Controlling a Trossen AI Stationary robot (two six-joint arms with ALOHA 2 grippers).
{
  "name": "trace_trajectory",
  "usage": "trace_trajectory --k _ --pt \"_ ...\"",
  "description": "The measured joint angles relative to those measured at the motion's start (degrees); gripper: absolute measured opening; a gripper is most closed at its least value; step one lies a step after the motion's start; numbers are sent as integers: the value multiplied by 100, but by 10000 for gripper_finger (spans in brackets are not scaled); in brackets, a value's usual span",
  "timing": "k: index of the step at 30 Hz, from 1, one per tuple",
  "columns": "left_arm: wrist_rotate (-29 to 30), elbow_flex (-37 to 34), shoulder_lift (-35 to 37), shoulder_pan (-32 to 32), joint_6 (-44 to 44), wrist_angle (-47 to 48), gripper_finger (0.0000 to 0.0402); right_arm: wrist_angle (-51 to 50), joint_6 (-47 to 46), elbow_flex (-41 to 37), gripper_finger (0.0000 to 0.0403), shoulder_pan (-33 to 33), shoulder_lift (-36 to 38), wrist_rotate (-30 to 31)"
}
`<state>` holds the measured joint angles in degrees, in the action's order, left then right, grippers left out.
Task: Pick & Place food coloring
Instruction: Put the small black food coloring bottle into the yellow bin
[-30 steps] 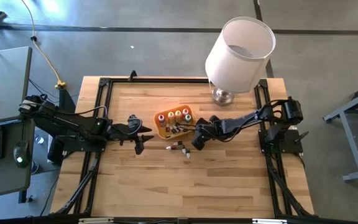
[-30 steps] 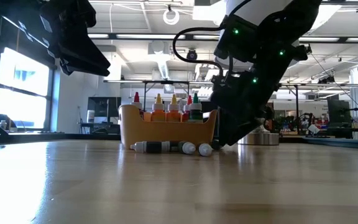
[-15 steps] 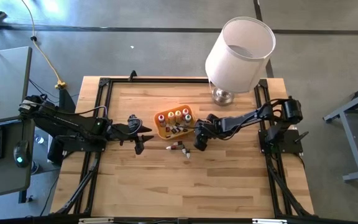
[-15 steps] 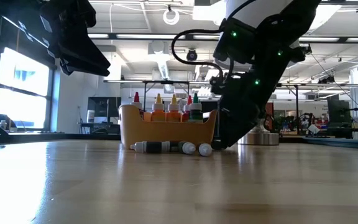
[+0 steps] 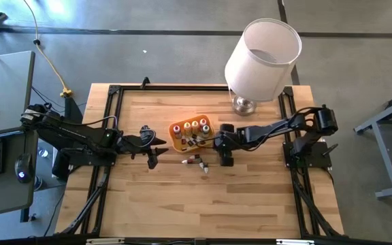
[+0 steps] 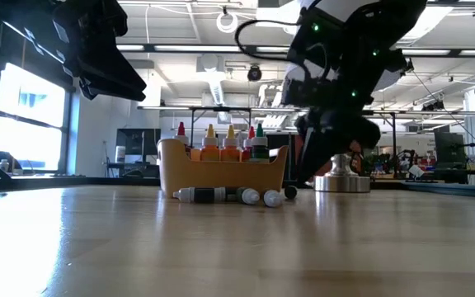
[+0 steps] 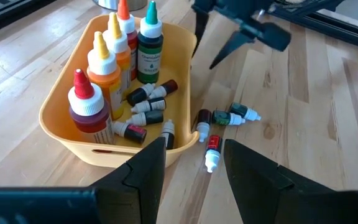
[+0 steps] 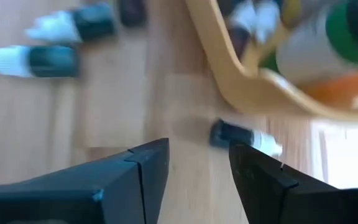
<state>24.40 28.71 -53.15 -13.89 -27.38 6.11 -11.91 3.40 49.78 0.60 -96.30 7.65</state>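
An orange tray (image 5: 190, 134) holds several upright food coloring bottles (image 7: 98, 68) with red, orange and green bodies, and small vials lie on its floor. Several more vials (image 7: 227, 117) lie on their sides on the wood by the tray's near right corner (image 5: 196, 162). My right gripper (image 5: 224, 158) is open and hovers just right of them, above one dark vial (image 8: 244, 138) that lies against the tray wall. My left gripper (image 5: 154, 146) is open and hangs in the air left of the tray, its fingers (image 7: 148, 168) pointing at it.
A white lamp shade (image 5: 263, 58) on a metal base (image 5: 245, 104) stands at the table's far right, behind the right arm. Black rails (image 5: 114, 95) frame the wooden top. Bare wood stretches across the near half (image 5: 203, 204).
My right gripper has risen from the table beside the tray, turned, and shifted a little toward the right edge. A small white-capped vial now shows on the wood where it stood. The left arm has kept still.
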Motion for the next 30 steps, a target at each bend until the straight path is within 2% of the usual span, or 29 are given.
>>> trace_trajectory --k 8,16,22,30 --pt "2 2 1 -1 0 0 161 222 1604 4 161 274 77 -269" --pt "2 2 2 -1 2 1 161 111 2015 4 159 726 68 -847" --pt "2 2 2 -1 2 1 161 347 2177 4 158 902 -49 -1700" --pt "4 2 1 -1 2 15 161 558 2623 4 158 894 -375 -1387"
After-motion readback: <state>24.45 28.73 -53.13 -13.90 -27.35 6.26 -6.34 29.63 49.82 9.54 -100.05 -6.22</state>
